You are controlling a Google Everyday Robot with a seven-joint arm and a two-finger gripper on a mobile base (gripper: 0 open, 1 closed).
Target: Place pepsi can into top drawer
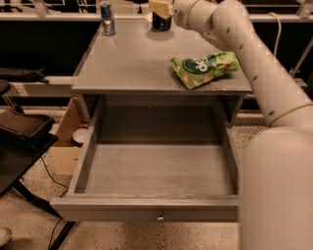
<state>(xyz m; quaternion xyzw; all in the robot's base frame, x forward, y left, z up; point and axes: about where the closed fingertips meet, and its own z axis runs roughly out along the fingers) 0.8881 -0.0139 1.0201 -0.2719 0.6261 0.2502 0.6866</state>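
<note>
Pincer: 1 unit, at the far edge of the table, top of my view. I read it as clenched on the pepsi can, with 1 pale finger over the can's top.
Pepsi can: 1, dark, upright, directly under the pincer; I cannot tell if its base touches the tabletop.
Slim blue-and-silver can: 1, upright, left of the pincer in my view, apart from it.
Green snack bag: 1, lying flat, nearer me than the pincer and to its right.
Top drawer: 1, pulled open, well below and in front of the pincer; knob at the front panel's centre.
Arm: 1, running right and down from the pincer.
</note>
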